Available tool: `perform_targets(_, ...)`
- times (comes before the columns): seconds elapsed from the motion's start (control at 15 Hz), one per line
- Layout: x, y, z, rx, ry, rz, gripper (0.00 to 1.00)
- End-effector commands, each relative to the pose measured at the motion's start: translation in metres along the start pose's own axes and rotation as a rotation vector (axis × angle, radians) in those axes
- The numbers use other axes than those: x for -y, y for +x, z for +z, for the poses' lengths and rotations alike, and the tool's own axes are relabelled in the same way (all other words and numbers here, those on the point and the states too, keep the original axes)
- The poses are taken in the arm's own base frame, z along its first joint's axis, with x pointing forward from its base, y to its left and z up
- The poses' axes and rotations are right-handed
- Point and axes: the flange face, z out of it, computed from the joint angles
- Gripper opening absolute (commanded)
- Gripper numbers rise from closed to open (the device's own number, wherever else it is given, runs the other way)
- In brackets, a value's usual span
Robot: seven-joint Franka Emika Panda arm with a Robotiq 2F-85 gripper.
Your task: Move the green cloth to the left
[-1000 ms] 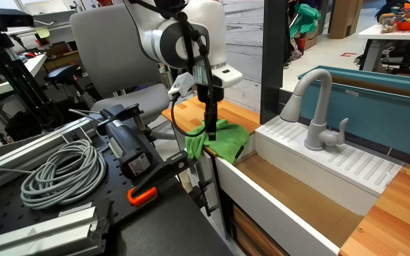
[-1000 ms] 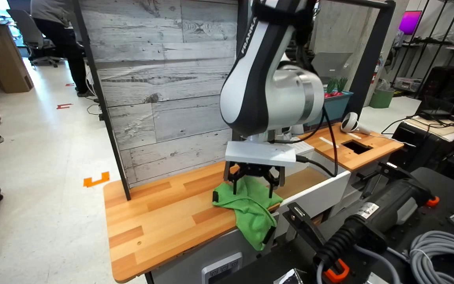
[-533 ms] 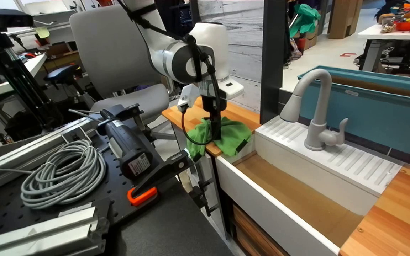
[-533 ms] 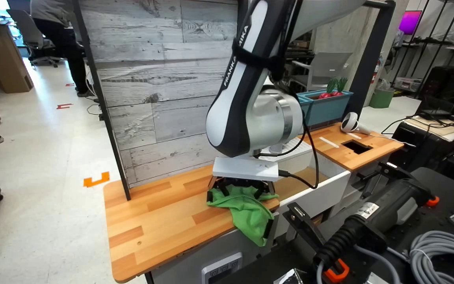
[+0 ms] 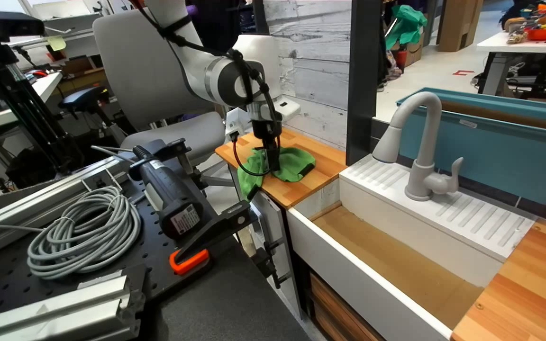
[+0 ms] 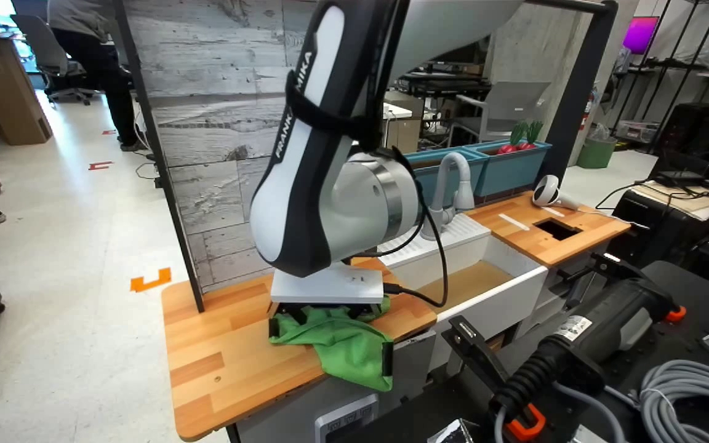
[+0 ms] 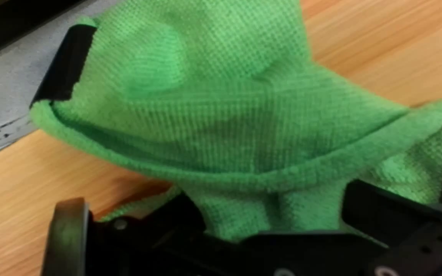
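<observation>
The green cloth lies crumpled on the wooden counter, with one part hanging over the counter's edge. It also shows in the other exterior picture and fills much of the wrist view. Black tabs mark its corners. My gripper points down and presses onto the cloth. In the wrist view its fingers stand apart, with creased cloth lying between them. In an exterior view the gripper is partly hidden behind its white camera housing and the cloth.
The sink with a grey faucet adjoins the counter. A wood-panel wall rises behind the counter. A black table with a clamp arm and a coiled cable stands in front.
The gripper has come down onto the cloth and moved away from the sink, leftward in one exterior view. The cloth has slid along with it, and its corner no longer overhangs the sink.
</observation>
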Motion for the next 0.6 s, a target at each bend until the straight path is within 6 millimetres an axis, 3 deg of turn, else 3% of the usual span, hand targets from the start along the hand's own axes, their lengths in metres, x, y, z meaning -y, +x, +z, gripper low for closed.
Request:
perform_targets(0.0, 0.044, -0.015, 0.013, -0.028, 0.0, -0.067, 1.0)
perform_targets(0.27, 0.091, -0.035, 0.019, -0.048, 0.002, -0.136, 1.0)
perform_targets(0.53, 0.115, -0.047, 0.017, -0.052, 0.005, -0.185, 1.0)
